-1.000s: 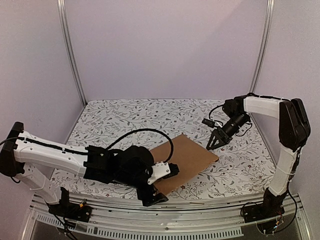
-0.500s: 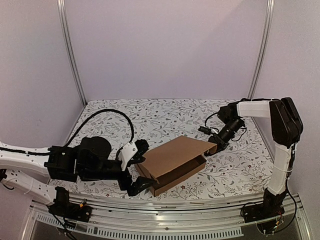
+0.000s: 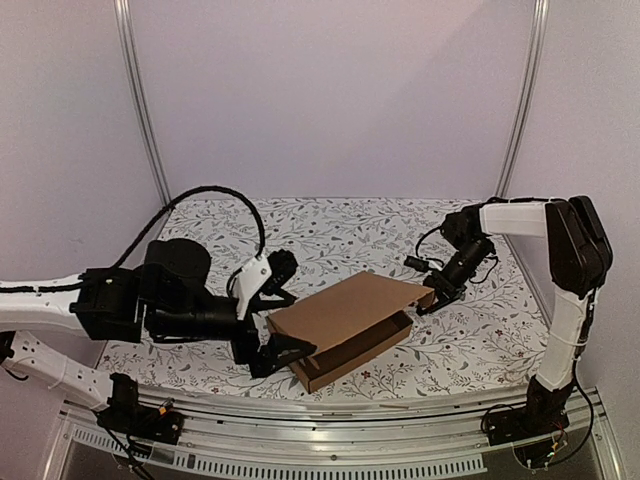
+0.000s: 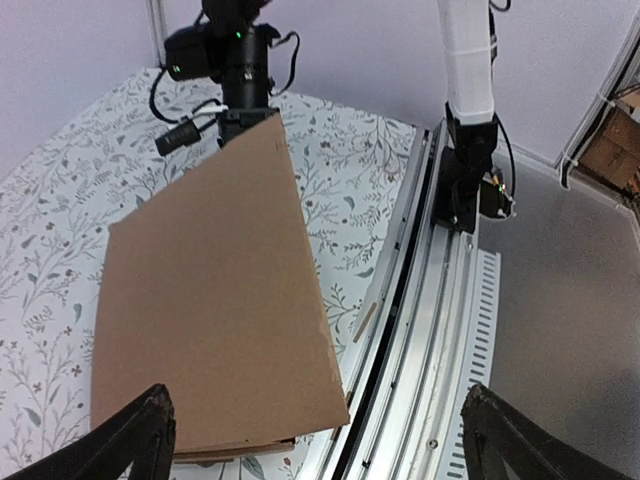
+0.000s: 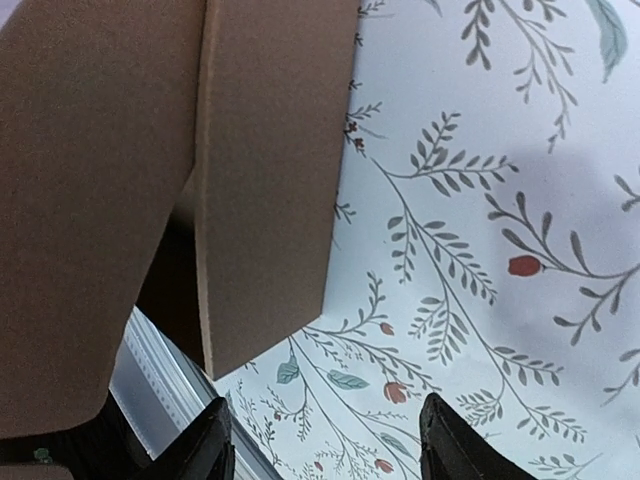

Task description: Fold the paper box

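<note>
Top external view: at the near left, the left gripper point(image 3: 295, 315) has its jaws spread wide and holds nothing. Its fingers are well above the near-left end of the paper box point(image 3: 350, 312); they do not touch it.

The box sits mid-table on the floral cloth point(image 3: 230, 230), toward the near edge. Its long axis runs from near left to far right, so each arm faces one short end.

It is plain brown cardboard: a shallow tray point(image 3: 365, 355) with the lid panel point(image 3: 340, 300) tilted up above it, leaving a gap on the near-right side.

At the lid's far-right corner is the right gripper point(image 3: 432, 298), jaws apart. In the right wrist view a side flap point(image 5: 265, 180) hangs just beyond its fingers point(image 5: 215, 445), with nothing clamped between them.

Closing the lid likely falls to this far end, where the right arm is better placed.
</note>
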{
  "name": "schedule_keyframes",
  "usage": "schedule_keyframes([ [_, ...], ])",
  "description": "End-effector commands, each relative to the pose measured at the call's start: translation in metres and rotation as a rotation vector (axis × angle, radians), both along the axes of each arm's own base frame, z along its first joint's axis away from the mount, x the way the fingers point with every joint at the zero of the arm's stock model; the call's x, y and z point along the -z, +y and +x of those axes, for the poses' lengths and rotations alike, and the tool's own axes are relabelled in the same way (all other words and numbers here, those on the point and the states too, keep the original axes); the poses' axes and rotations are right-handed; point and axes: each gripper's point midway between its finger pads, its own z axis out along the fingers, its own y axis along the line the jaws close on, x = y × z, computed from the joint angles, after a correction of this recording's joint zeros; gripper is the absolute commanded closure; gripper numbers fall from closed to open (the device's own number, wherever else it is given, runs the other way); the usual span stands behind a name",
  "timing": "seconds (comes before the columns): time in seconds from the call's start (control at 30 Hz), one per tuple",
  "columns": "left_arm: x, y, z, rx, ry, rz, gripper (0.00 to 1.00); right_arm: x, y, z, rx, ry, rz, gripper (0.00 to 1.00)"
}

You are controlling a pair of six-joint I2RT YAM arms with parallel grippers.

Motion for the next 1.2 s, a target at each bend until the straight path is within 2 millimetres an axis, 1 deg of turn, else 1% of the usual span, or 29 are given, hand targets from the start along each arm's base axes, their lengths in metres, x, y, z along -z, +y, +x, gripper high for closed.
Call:
schedule_keyframes([
  [0.0,-0.064,0.025,0.038,-0.14,-0.104,-0.08,0.0,-0.017,-0.024,0.012,0.039,-0.096,-0.053,0.37],
  [0.07,-0.071,0.026,0.071,-0.246,-0.12,-0.061,0.0,-0.021,-0.03,0.014,0.047,-0.121,-0.065,0.36],
  [0.1,-0.07,0.022,0.086,-0.289,-0.114,-0.036,0.01,-0.022,-0.034,0.016,0.054,-0.13,-0.072,0.36],
  [0.13,-0.062,0.014,0.098,-0.307,-0.107,0.007,0.03,-0.024,-0.037,0.018,0.063,-0.144,-0.078,0.35],
  [0.17,-0.052,0.001,0.106,-0.301,-0.107,0.05,0.05,-0.028,-0.04,0.021,0.076,-0.162,-0.077,0.34],
  [0.23,-0.022,-0.03,0.113,-0.255,-0.087,0.131,0.09,-0.033,-0.047,0.027,0.105,-0.188,-0.086,0.33],
  [0.27,0.0,-0.047,0.113,-0.222,-0.068,0.174,0.09,-0.035,-0.052,0.031,0.119,-0.204,-0.094,0.32],
  [0.3,0.015,-0.061,0.111,-0.188,-0.049,0.19,0.1,-0.038,-0.059,0.037,0.146,-0.226,-0.105,0.3],
  [0.37,0.039,-0.082,0.103,-0.138,-0.042,0.215,0.11,-0.044,-0.069,0.045,0.194,-0.252,-0.108,0.28],
  [0.4,0.051,-0.088,0.099,-0.122,-0.044,0.238,0.11,-0.048,-0.074,0.048,0.215,-0.271,-0.106,0.27],
  [0.43,0.063,-0.091,0.096,-0.114,-0.047,0.261,0.11,-0.051,-0.078,0.05,0.229,-0.281,-0.105,0.26],
  [0.47,0.077,-0.093,0.091,-0.105,-0.049,0.292,0.11,-0.053,-0.08,0.05,0.237,-0.29,-0.101,0.21],
  [0.5,0.089,-0.093,0.088,-0.101,-0.047,0.317,0.11,-0.055,-0.08,0.05,0.24,-0.296,-0.09,0.15],
  [0.53,0.1,-0.092,0.084,-0.097,-0.046,0.337,0.11,-0.059,-0.077,0.048,0.235,-0.304,-0.067,0.05],
  [0.57,0.111,-0.09,0.081,-0.094,-0.043,0.358,0.11,-0.063,-0.072,0.045,0.229,-0.304,-0.032,0.02],
  [0.63,0.132,-0.087,0.075,-0.086,-0.04,0.391,0.12,-0.072,-0.065,0.042,0.22,-0.316,0.023,0.01],
  [0.73,0.153,-0.085,0.072,-0.088,-0.048,0.441,0.12,-0.079,-0.061,0.043,0.23,-0.324,0.056,0.01],
  [0.83,0.168,-0.084,0.074,-0.089,-0.067,0.482,0.12,-0.085,-0.055,0.04,0.227,-0.312,0.099,0.01],
  [0.9,0.173,-0.085,0.075,-0.086,-0.079,0.498,0.13,-0.09,-0.052,0.036,0.215,-0.315,0.131,0.01],
  [0.97,0.172,-0.087,0.076,-0.078,-0.088,0.496,0.13,-0.095,-0.047,0.031,0.195,-0.323,0.167,0.01],
  [1.03,0.163,-0.089,0.076,-0.072,-0.101,0.484,0.13,-0.098,-0.041,0.025,0.167,-0.321,0.187,0.01],
  [1.1,0.154,-0.091,0.076,-0.063,-0.109,0.466,0.13,-0.092,-0.034,0.018,0.123,-0.32,0.176,0.01],
  [1.17,0.153,-0.091,0.076,-0.057,-0.111,0.463,0.12,-0.08,-0.026,0.013,0.076,-0.318,0.134,0.01],
])
